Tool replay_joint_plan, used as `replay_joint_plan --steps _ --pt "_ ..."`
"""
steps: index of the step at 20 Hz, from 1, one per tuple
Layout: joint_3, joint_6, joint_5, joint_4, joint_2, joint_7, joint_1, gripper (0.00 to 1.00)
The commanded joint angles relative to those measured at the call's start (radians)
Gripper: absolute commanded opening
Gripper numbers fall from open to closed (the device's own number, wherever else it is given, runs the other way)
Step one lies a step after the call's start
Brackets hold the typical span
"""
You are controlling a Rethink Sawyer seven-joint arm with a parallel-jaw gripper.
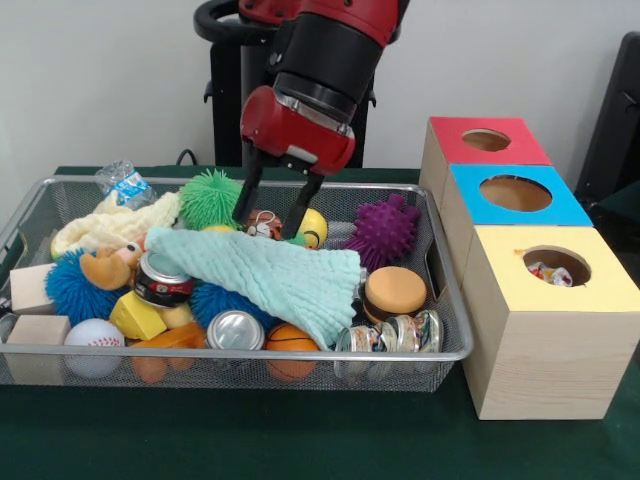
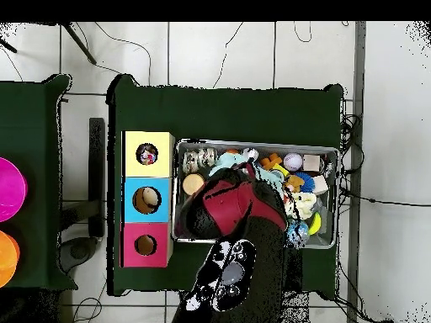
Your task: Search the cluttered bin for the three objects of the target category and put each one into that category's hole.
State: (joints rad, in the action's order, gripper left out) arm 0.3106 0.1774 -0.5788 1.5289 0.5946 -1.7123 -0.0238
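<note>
Inside yellow box's hole [image 1: 556, 266], dotted cloth [image 1: 547, 272].

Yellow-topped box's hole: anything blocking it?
Nothing covers the round dark hole of the pale wooden yellow-topped box; polka-dot cloth already lies inside. The gripper, jaws open, hangs over the mint-green cloth.

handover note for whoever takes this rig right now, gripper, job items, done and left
Gripper: open, empty, low over the back of the bin, above the mint-green cloth.
Yellow-topped box: something white with coloured dots shows inside its hole, so at least one piece looks posted; the count cannot be told.
No polka-dot pieces are visible in the bin; any left may lie under the cloth or clutter.
Left: search under the cloth, post whatever turns up.
</note>
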Motion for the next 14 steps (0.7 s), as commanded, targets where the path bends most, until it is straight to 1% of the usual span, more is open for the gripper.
replay_joint_plan --steps 1,2,4,7,8,9,11,13,14 --pt "-0.018 0.091 -0.033 -0.030 -0.002 -0.024 0.010 1.00" --pt "-0.006 0.087 -0.035 -0.040 -0.013 -0.034 0.001 1.00" --pt "0.038 0.054 -0.041 -0.060 -0.060 -0.081 -0.031 1.00" --pt "0.153 -0.026 -0.038 -0.106 -0.180 -0.187 -0.104 1.00" --pt "0.176 -0.041 -0.031 -0.116 -0.203 -0.204 -0.117 1.00" --pt "0.186 -0.045 -0.023 -0.118 -0.213 -0.208 -0.124 1.00" --pt "0.183 -0.045 -0.008 -0.109 -0.215 -0.198 -0.124 1.00" --pt "0.165 -0.039 0.006 -0.100 -0.220 -0.182 -0.117 1.00" --pt "0.140 -0.032 0.011 -0.095 -0.218 -0.165 -0.103 1.00"
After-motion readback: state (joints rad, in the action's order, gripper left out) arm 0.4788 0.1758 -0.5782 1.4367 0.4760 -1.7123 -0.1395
